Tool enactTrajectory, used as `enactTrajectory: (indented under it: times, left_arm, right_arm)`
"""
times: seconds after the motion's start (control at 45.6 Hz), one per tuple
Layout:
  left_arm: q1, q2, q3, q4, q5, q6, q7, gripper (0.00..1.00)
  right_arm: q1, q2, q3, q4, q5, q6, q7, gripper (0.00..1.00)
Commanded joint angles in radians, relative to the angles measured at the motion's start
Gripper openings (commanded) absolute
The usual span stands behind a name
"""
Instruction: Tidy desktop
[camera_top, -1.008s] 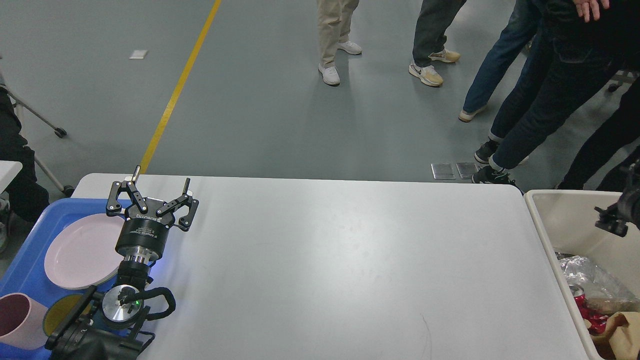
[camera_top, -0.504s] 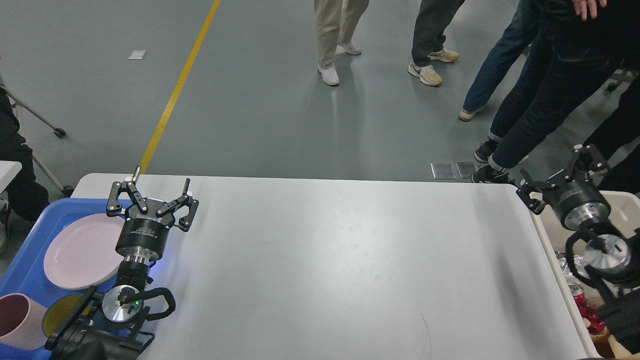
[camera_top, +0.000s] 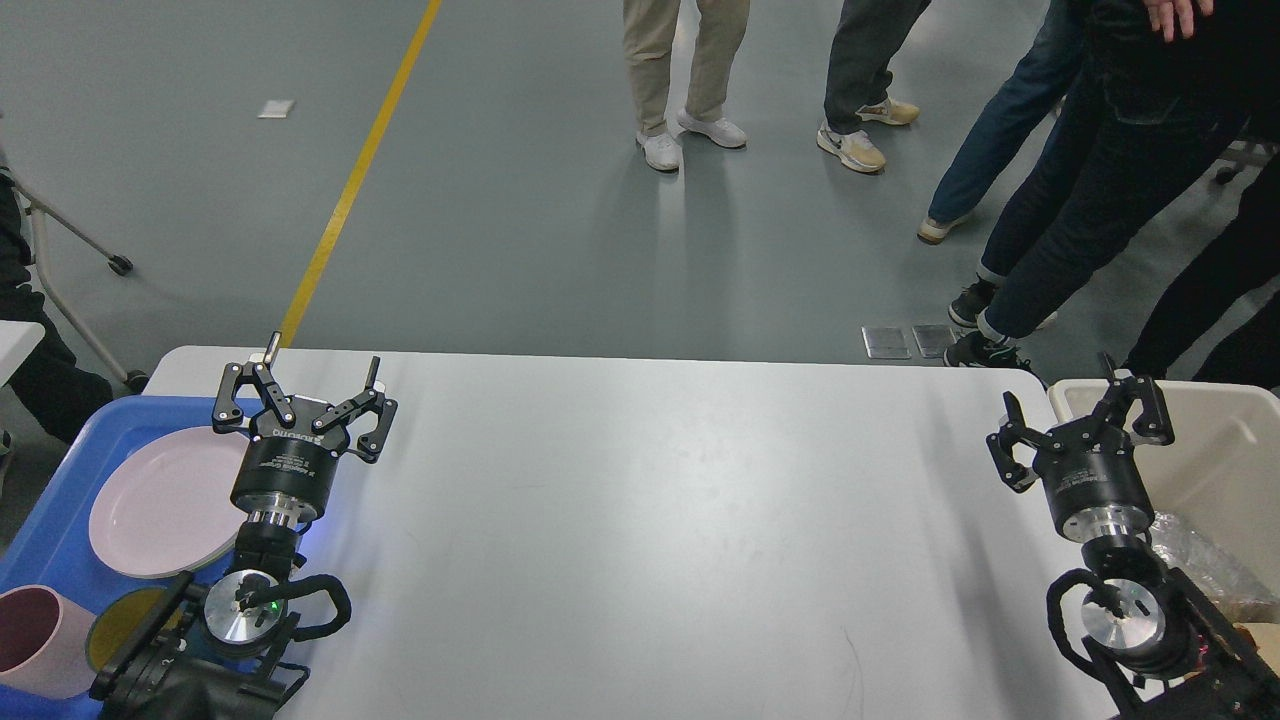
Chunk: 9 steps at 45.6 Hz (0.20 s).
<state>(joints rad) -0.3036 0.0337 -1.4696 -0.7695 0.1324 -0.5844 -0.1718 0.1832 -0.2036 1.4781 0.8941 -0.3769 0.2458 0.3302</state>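
Left of the desktop (camera_top: 640, 520): blue tray (camera_top: 45, 520) with pink plate (camera_top: 160, 505), pink cup (camera_top: 35, 640), yellow dish (camera_top: 125, 625). Left gripper (camera_top: 318, 385) hovers over the desktop's left edge, fingers spread, empty. The desktop fills the centre, no loose items visible. Right gripper (camera_top: 1078, 412) at its right edge, fingers apart, empty, beside the beige bin (camera_top: 1215, 440) holding trash. Looks like the final step: sorting done. Next move probably just parking both arms.
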Motion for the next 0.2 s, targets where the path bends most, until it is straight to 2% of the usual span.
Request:
enactTrajectory:
  times: [0.0,0.175]
  left_arm:
    - [0.000,0.000,0.000,0.001,0.001,0.000,0.000,0.97]
    - [0.000,0.000,0.000,-0.001,0.001,0.000,0.000,0.97]
  right_arm:
    - [-0.007,0.012,-0.004,0.005,0.007,0.003,0.001,1.00]
    - [-0.024,0.012,-0.002,0.019,0.007,0.006,0.001,1.00]
